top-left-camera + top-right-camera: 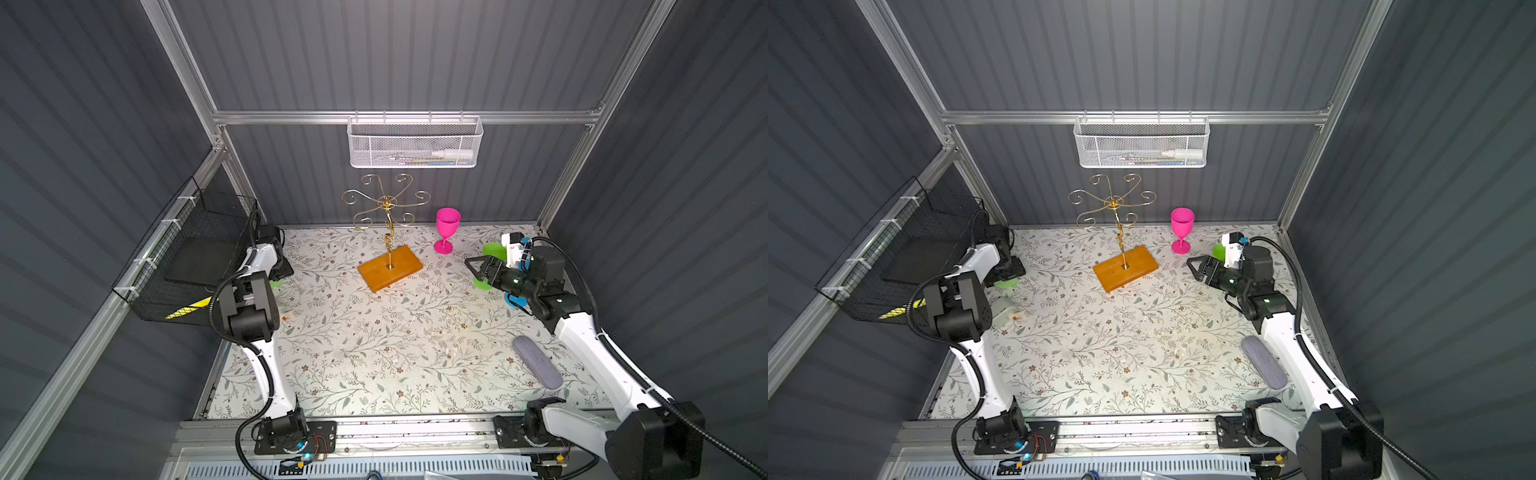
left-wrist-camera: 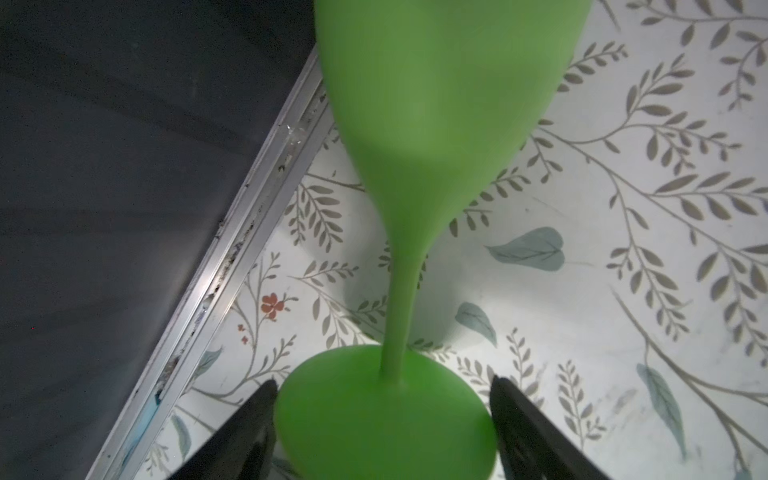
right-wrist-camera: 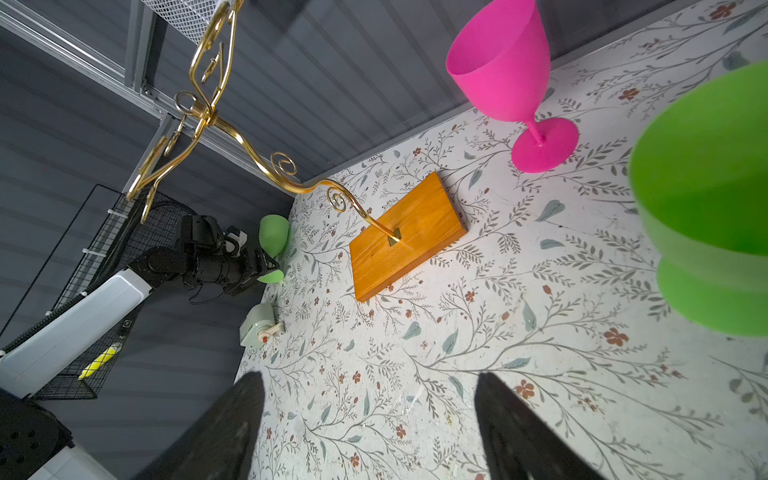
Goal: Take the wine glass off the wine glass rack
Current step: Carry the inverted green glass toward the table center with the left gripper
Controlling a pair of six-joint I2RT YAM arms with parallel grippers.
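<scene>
dark grey ribbed walls (image 1: 395,62) close in a table (image 1: 374,340) covered with a leaf-and-flower print. the wine glass rack (image 1: 386,272) stands toward the back middle on its orange-brown base, its gold scroll arms spread above, and both top views show it well apart from either arm. the wine glasses in view are all down at table level. a pink wine glass (image 1: 447,226) stands upright just right of the rack, a green wine glass (image 2: 415,166) is at the table's left edge, and a second green wine glass (image 3: 706,187) is at the right, partly hidden behind the right arm in both top views. the left gripper (image 2: 382,380) has its jaws wide, one black finger at each side of the green wine glass's foot, right at its rim; i cannot tell whether they press it or only flank it. the right gripper (image 1: 472,269) hangs high over the table beside the second green wine glass, jaws spread wide with only the print between them. a grey oblong pad (image 1: 536,361) lies near the front right.
</scene>
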